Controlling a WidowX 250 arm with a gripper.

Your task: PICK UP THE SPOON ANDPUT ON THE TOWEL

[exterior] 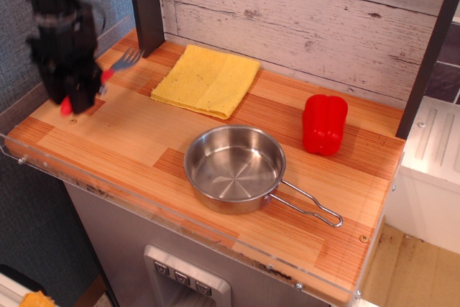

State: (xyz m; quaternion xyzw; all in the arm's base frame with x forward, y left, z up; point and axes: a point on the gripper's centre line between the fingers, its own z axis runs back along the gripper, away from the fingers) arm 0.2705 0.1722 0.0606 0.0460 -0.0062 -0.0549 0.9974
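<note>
My gripper (77,91) is at the far left of the counter, blurred by motion, and is shut on the spoon (122,62). The spoon has a red handle, whose end shows below the fingers, and a silver tined head that sticks out to the upper right. It is held a little above the wood. The towel (207,80), a folded yellow cloth, lies flat at the back of the counter, to the right of the gripper and apart from it.
A steel pan (234,168) with a wire handle sits in the middle front. A red pepper (324,124) stands at the right. A dark post (146,5) rises just behind the gripper. A clear rail (144,210) lines the front edge.
</note>
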